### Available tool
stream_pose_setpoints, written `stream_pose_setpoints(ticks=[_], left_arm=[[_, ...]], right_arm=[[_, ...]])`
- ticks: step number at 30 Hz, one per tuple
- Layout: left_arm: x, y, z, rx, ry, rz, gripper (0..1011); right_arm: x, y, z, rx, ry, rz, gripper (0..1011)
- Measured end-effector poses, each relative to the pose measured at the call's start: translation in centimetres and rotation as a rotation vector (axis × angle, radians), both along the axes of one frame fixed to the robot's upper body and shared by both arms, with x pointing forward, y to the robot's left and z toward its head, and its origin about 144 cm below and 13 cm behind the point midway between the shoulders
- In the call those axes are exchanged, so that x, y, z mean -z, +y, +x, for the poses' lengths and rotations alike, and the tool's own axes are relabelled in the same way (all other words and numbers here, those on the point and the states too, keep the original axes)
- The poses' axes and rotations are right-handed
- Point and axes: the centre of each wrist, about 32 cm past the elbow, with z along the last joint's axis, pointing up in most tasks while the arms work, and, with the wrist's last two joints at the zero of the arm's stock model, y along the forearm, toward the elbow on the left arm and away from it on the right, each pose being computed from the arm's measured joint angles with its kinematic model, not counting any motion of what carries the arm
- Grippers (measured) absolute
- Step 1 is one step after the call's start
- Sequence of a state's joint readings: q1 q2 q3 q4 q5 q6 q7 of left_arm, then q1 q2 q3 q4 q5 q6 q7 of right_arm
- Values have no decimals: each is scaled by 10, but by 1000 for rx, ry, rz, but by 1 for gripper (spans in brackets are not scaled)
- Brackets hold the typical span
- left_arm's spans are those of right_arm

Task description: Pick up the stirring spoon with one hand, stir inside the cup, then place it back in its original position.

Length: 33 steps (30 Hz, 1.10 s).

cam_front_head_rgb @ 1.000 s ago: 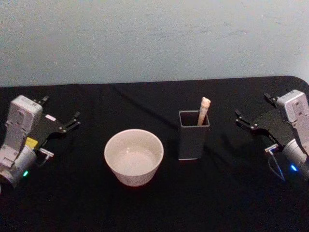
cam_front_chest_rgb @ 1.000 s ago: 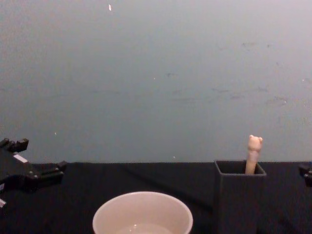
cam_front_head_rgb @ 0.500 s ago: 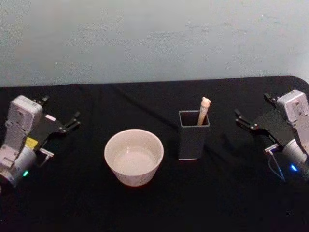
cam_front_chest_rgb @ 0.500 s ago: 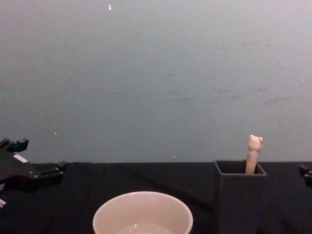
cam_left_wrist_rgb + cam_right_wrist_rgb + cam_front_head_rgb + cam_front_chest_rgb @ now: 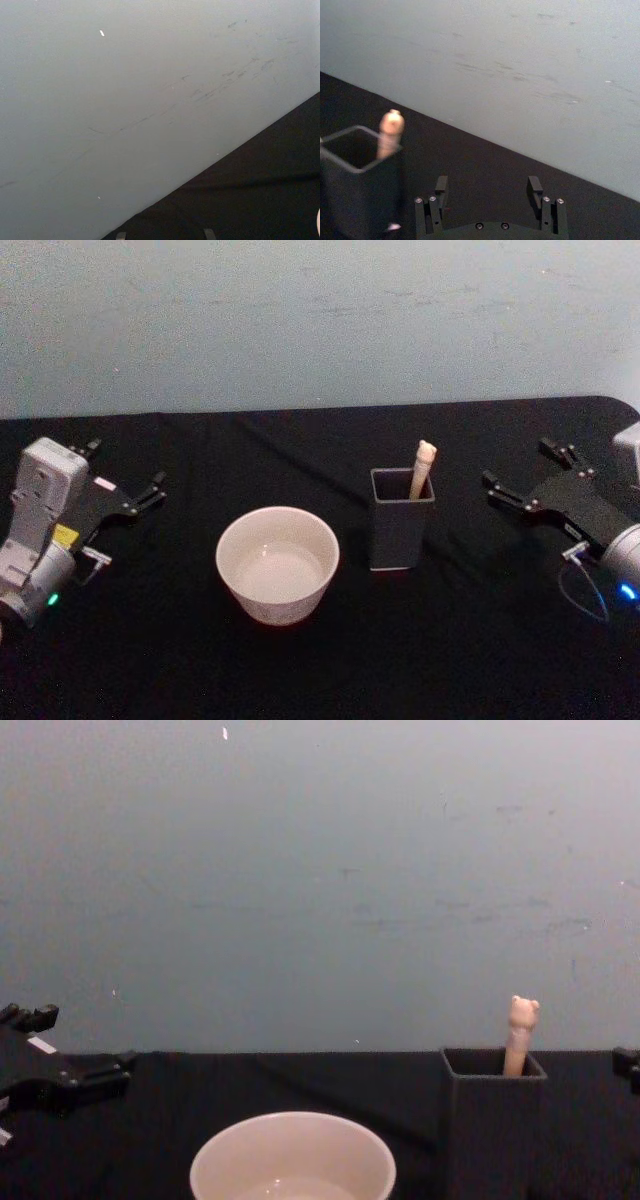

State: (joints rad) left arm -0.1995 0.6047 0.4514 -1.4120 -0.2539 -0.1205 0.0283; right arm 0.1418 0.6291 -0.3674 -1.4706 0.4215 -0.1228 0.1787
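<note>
Right now I see the black-draped bench (image 5: 300, 670) carrying everything. The cream cup (image 5: 277, 563) sits between my two claws, well apart from both. The dark grey square holder (image 5: 401, 530) stands just beside it, on the side toward the right claw (image 5: 516, 462). That claw is released, fingers spread, aimed at the holder without touching it. The left claw (image 5: 128, 461) is parked on the far side of the cup, also spread open. The stirring spoon (image 5: 422, 468) stands in the holder, clear of the right claw's fingertips, bear head above the rim.
</note>
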Motion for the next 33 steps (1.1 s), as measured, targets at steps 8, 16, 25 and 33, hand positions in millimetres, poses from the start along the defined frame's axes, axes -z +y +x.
stream_pose_setpoints(ticks=[8,16,25,33], left_arm=[[0,0,0,0,0,0,1001],[0,0,0,0,0,0,1001],[0,0,0,0,0,0,1001],[0,0,0,0,0,0,1001]], right_arm=[[-5,-1,-9,-150,25,93,1002],[-7,9,-9,-255,39,133,1002],[-7,22,5,-301,58,168,1002],[-7,28,22,-308,75,197,1000]])
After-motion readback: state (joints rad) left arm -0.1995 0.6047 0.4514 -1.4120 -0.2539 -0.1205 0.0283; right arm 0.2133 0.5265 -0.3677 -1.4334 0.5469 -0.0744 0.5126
